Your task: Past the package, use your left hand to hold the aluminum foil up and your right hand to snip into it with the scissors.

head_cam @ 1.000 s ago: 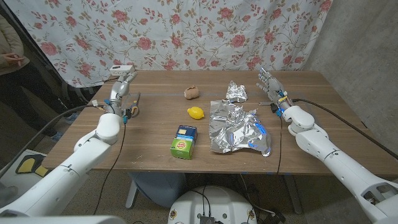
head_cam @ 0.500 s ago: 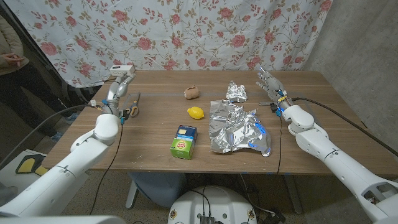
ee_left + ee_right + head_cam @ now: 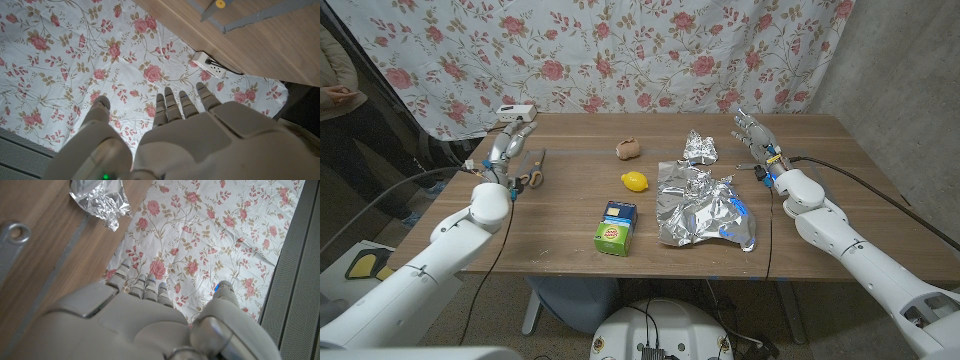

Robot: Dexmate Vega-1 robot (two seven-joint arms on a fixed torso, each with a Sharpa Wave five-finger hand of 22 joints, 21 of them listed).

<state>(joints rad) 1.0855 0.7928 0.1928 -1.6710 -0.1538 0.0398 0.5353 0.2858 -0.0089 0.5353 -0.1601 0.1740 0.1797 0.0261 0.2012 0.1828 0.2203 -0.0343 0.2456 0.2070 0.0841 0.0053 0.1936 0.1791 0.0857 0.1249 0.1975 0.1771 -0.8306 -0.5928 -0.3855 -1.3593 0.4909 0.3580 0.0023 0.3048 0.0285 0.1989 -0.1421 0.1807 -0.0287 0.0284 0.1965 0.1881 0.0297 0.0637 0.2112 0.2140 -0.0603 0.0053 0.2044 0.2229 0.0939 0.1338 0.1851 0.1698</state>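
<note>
A crumpled aluminum foil sheet (image 3: pixel 705 207) lies right of centre on the wooden table (image 3: pixel 560 215), with a smaller foil wad (image 3: pixel 699 148) behind it; the foil wad (image 3: pixel 100 197) also appears in the right wrist view. Scissors (image 3: pixel 533 172) with orange-trimmed handles lie at the far left, their blades (image 3: pixel 260 14) seen past my left hand (image 3: pixel 165 145). My left hand (image 3: pixel 510 143) hovers just left of the scissors, fingers apart, holding nothing. At the far right my right hand (image 3: pixel 752 135) stands beyond the foil, fingers (image 3: pixel 145 282) spread and holding nothing.
A blue-and-green package (image 3: pixel 616 228) stands near the front middle, a lemon (image 3: pixel 634 181) behind it and a brown lump (image 3: pixel 629 149) farther back. A white power strip (image 3: pixel 517 112) sits on the far left edge. A floral cloth (image 3: pixel 650 50) hangs behind. A person (image 3: pixel 335 80) stands at the left.
My left hand has drifted slightly left and lower beside the scissors. The right hand, foil and scissors have stayed in place.
</note>
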